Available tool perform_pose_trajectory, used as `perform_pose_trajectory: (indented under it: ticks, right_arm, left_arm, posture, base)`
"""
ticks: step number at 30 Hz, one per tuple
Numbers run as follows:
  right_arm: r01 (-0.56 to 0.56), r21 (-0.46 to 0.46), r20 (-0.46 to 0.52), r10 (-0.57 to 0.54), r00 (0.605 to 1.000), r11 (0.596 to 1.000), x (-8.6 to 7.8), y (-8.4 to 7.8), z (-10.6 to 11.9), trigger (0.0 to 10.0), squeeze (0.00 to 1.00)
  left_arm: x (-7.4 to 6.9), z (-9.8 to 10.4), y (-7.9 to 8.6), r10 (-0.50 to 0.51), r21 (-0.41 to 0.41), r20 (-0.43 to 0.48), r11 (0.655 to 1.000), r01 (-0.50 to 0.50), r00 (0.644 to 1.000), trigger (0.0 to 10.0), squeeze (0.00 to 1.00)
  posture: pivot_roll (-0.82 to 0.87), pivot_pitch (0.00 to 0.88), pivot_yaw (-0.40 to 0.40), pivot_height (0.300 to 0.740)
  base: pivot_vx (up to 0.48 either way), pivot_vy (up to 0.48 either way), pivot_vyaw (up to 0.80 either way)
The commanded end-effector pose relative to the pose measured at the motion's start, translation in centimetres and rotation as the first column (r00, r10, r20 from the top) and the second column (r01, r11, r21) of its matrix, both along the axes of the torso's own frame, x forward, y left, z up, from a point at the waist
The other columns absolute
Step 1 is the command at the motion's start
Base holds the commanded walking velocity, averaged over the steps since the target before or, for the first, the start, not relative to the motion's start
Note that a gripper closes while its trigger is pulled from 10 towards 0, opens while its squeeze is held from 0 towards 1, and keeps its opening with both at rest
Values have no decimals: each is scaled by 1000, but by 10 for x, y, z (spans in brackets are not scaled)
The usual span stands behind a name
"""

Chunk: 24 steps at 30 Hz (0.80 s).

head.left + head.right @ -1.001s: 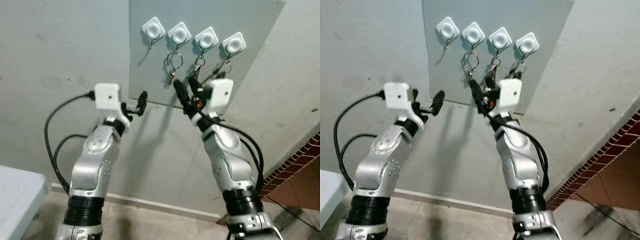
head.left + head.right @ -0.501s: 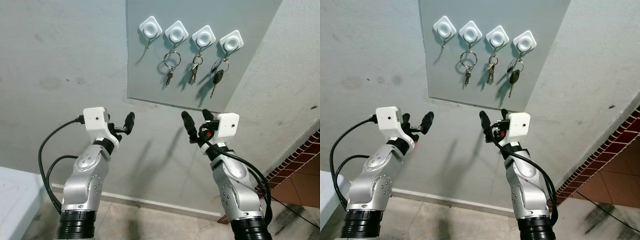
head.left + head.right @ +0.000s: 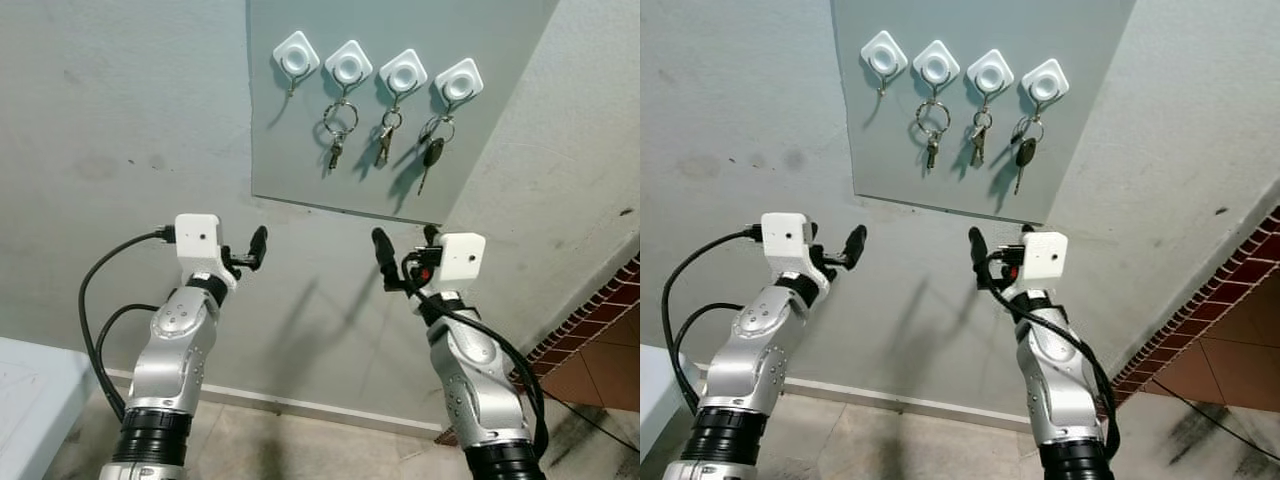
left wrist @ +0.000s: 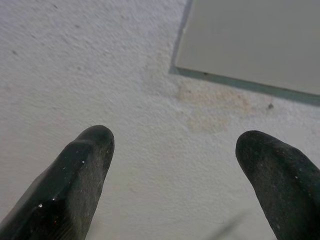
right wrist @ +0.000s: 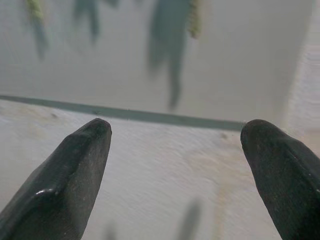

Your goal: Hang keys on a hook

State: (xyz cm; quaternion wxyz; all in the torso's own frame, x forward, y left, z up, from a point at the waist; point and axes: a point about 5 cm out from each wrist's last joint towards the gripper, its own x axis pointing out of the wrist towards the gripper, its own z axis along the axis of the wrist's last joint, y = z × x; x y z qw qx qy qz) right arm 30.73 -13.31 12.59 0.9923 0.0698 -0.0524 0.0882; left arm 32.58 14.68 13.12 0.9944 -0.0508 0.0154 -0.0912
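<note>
Several white square hooks run along the top of a grey wall panel (image 3: 300,150). The leftmost hook (image 3: 296,55) is bare. A key ring with a small key (image 3: 338,128) hangs on the second hook, a small bunch of keys (image 3: 384,142) on the third, and a black-headed key (image 3: 432,157) on the rightmost hook (image 3: 460,82). My left gripper (image 3: 245,255) and right gripper (image 3: 405,258) are held up below the panel's lower edge, both open and holding nothing. In the wrist views each gripper (image 4: 175,165) (image 5: 175,160) points at the wall near the panel's edge.
A white table corner (image 3: 30,400) sits at the lower left. Red brick and tiled floor (image 3: 600,350) lie at the lower right, where the wall angles away. A pale skirting (image 3: 300,405) runs along the wall base. Black cables (image 3: 95,300) loop off both arms.
Both grippers have come down from the row of hooks to below the panel. The right gripper has drawn away from the keys on the right hooks, which now hang free.
</note>
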Motion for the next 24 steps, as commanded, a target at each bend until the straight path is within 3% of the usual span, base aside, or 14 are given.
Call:
perform_pose_trajectory:
  ticks: [1, 7, 15, 24]
  right_arm:
    - [32, -7, -7, -32, 999, 999, -1, -6, -3, 10000, 0]
    - [64, -24, -41, -65, 997, 998, -7, -13, -15, 10000, 0]
    - [89, -47, -72, -93, 993, 995, -18, -19, -27, 10000, 0]
    - [81, -37, -39, -83, 996, 996, -13, -13, -18, 10000, 0]
  left_arm:
    - [0, -4, -3, -11, 10, -4, 1000, 11, 1000, 10000, 0]
    - [-6, -18, 0, -6, 54, -1, 999, 6, 1000, 10000, 0]
    - [-19, -33, 5, 10, 12, -29, 1000, -10, 1000, 10000, 0]
    - [-14, -24, 7, -10, -17, 15, 1000, 11, 1000, 10000, 0]
  posture:
    - [-29, 0, -62, 740]
    - [-28, 0, -64, 740]
    - [-40, 0, -64, 740]
    - [-38, 0, -60, 740]
  base:
    - [0, 0, 0]
    - [0, 0, 0]
    - [0, 0, 0]
    - [0, 0, 0]
